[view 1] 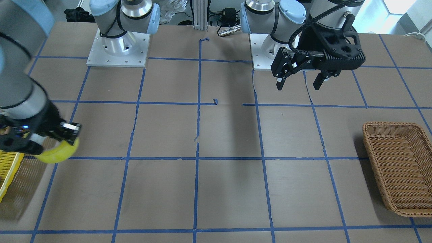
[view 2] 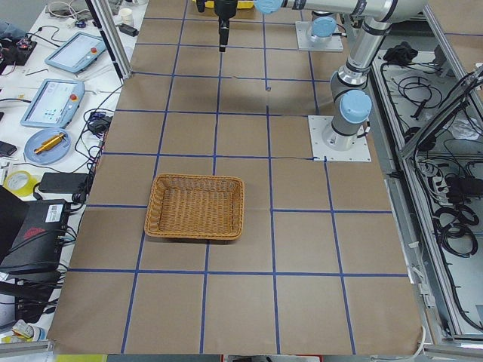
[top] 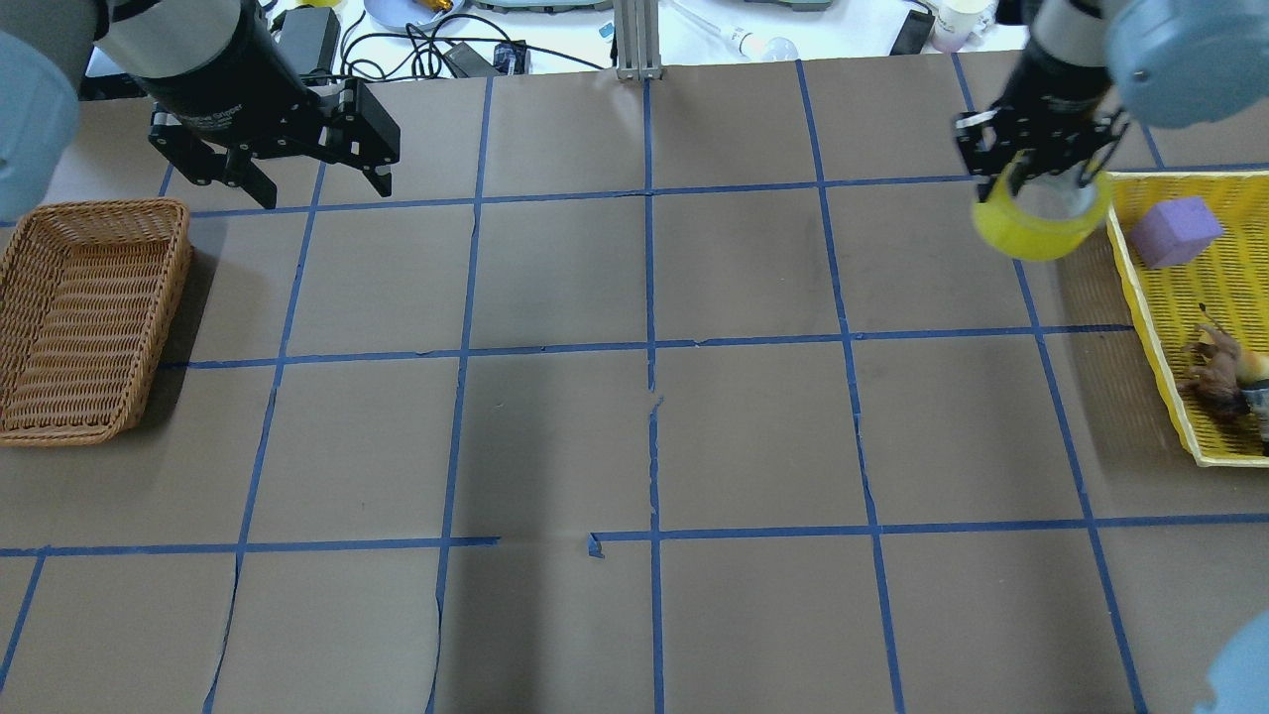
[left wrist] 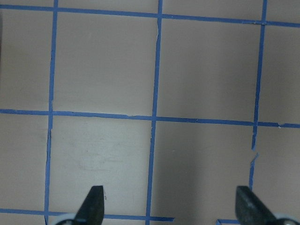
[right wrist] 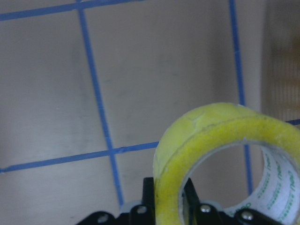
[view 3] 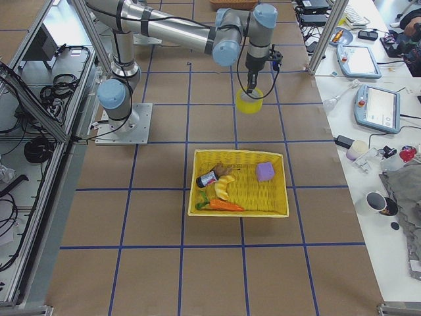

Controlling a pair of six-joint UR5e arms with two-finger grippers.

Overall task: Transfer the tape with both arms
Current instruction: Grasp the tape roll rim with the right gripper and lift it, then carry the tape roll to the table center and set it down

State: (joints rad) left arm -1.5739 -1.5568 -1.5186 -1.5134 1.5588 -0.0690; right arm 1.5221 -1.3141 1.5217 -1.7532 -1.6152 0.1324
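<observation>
My right gripper [top: 1041, 183] is shut on the yellow roll of tape [top: 1036, 223] and holds it above the table, just beside the yellow basket. The roll also shows at the left edge of the front view [view 1: 59, 152], in the right side view [view 3: 249, 102], and close up in the right wrist view [right wrist: 225, 159], where the fingers [right wrist: 149, 192] pinch its wall. My left gripper [top: 309, 180] is open and empty above the table, at the far left of the overhead view. It also shows in the front view [view 1: 298, 82], and its fingertips [left wrist: 93, 201] show in the left wrist view.
A brown wicker basket [top: 35, 392] sits at the table's left end. A yellow basket [top: 1155, 327] at the right end holds a purple block [top: 1175, 230] and small toys. Blue tape lines grid the brown table. The arm bases [view 1: 118, 50] stand on the robot's side.
</observation>
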